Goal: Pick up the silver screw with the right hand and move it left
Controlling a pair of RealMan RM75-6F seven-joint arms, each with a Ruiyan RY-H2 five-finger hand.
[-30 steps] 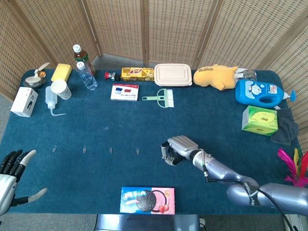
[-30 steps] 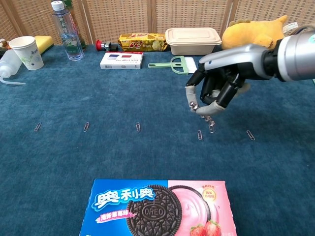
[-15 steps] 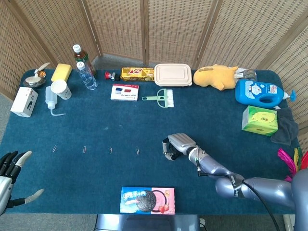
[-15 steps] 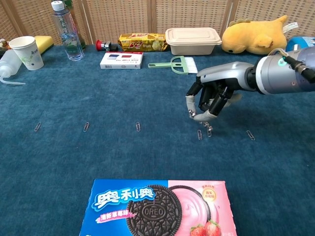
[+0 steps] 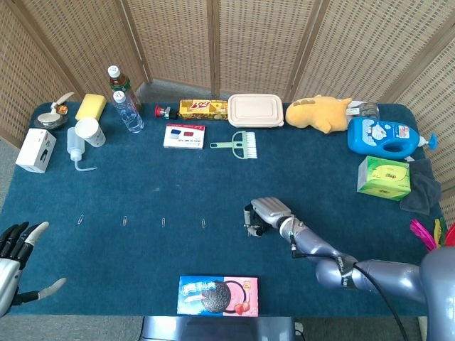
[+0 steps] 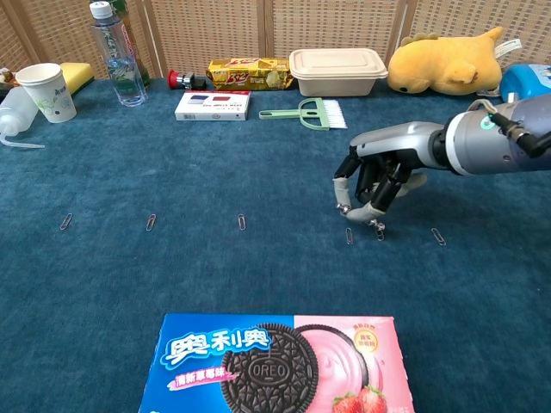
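Compared with a second ago, the right hand has sunk lower and moved slightly away from the robot, its fingertips now close above the dark blue felt tabletop. In the chest view a small silver screw hangs from the thumb side of the hand, just above or touching the felt; the fingers are curled inward and appear pinched on it, though the contact itself is too small to confirm. A thin silver paper clip lies just beside the screw, and another paper clip lies further to the robot's right. The left hand hovers above the table's near edge with fingers apart, holding nothing.

Risks, as judged from this pose: the pinch looks marginal, so the screw could slip free on lifting or during the leftward carry. The low fingertips may snag the neighbouring clip and drag it along. A screw dropped on felt of this colour among similar clips would be hard to relocate.
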